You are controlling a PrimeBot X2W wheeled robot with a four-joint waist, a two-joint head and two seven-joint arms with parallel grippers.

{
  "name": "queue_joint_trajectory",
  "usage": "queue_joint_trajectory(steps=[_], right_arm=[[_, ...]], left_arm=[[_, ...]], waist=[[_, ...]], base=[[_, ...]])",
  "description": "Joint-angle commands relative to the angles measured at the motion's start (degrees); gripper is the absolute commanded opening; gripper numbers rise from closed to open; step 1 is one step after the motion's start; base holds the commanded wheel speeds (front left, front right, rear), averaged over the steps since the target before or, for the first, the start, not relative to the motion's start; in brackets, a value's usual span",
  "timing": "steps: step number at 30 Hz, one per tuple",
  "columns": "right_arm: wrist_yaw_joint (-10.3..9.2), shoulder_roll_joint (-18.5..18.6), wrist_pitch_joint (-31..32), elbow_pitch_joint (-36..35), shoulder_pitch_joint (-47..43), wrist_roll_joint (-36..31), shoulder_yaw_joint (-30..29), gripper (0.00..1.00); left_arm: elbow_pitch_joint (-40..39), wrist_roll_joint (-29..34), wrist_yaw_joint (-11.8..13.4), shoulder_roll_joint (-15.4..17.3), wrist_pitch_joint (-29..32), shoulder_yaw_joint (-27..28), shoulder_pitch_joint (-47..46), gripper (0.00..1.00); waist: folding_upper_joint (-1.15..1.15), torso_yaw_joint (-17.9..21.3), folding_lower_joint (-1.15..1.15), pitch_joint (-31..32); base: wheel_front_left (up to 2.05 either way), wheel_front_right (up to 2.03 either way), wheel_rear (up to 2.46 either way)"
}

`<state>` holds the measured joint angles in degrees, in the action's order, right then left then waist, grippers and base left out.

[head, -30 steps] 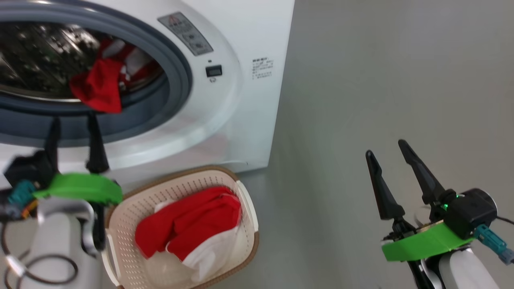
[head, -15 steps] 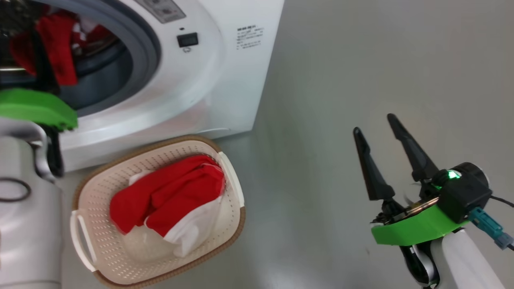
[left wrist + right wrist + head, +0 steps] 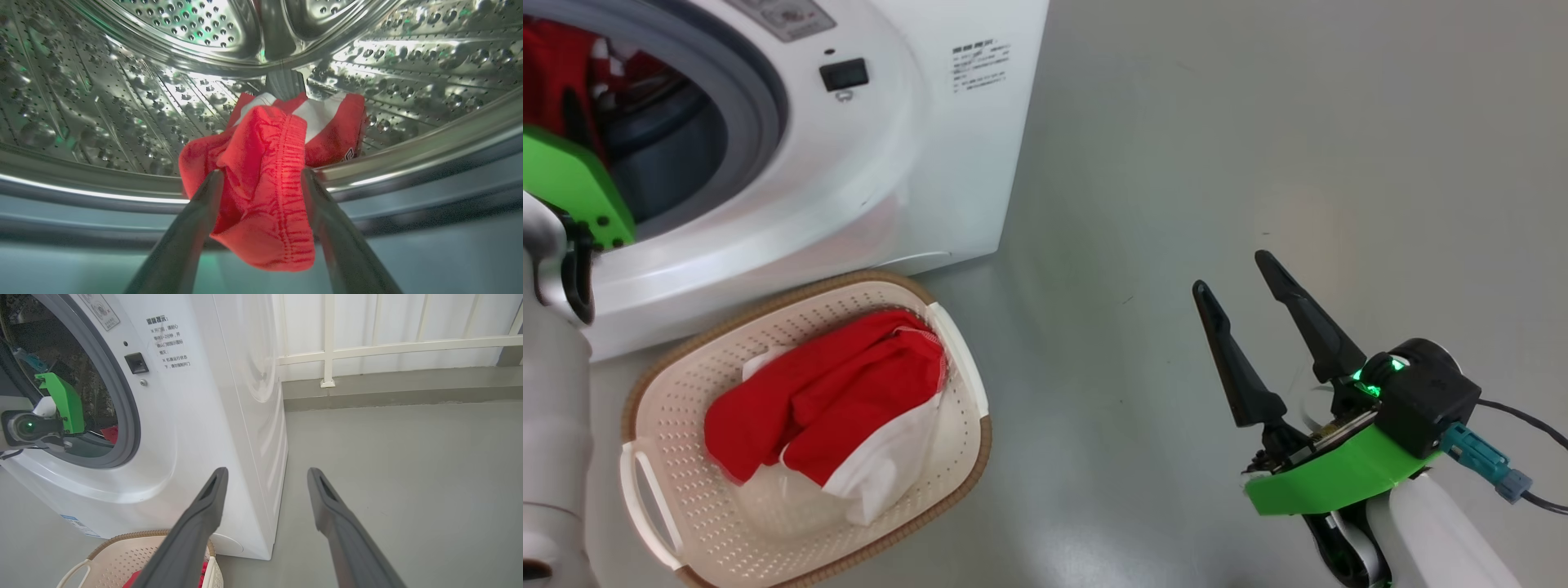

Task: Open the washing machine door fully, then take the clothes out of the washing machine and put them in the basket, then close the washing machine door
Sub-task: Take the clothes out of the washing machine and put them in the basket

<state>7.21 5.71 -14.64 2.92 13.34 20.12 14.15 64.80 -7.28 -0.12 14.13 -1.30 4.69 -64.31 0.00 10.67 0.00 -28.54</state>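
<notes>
Left gripper [image 3: 261, 173] now advanced from below opening into washing machine [image 3: 915, 163] drum; head camera has swung too. Jaws wide, straddling red garment [image 3: 261, 228] draped over drum lip, not pinched: grasp is next. Other clothes [image 3: 825, 400] lie in basket [image 3: 686, 498]. Right gripper [image 3: 1230, 270] wide open, empty, above floor. Left wrist view gives finger-to-garment alignment; head view gives basket position, below opening.
</notes>
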Motion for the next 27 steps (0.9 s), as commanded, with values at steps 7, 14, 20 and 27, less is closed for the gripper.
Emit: queue_joint_trajectory(steps=[7,14,20,27], right_arm=[[0.28,1.3,-0.4,-0.7,0.3,3.6,4.9,1.0],[0.28,2.2,-0.4,-1.6,0.4,5.5,6.8,1.0],[0.28,2.5,-0.4,-1.9,0.6,6.1,6.9,1.0],[0.28,2.3,-0.4,-1.6,0.6,5.9,6.5,1.0]], left_arm=[[4.8,0.2,1.5,4.2,7.6,-0.2,-2.0,1.0],[5.9,-0.3,1.7,4.9,7.8,-0.5,-1.9,0.0],[5.1,-1.9,0.9,4.9,2.8,0.3,-1.8,0.0],[4.7,-4.1,-0.7,4.2,-3.7,1.3,0.1,0.0]], waist=[[0.0,1.3,0.0,1.0],[0.0,1.9,0.0,0.8],[0.0,1.8,0.0,0.7],[0.0,1.2,0.0,1.7]], base=[[0.0,0.0,0.0],[0.0,0.0,0.0],[0.0,0.0,0.0],[0.0,0.0,0.0]])
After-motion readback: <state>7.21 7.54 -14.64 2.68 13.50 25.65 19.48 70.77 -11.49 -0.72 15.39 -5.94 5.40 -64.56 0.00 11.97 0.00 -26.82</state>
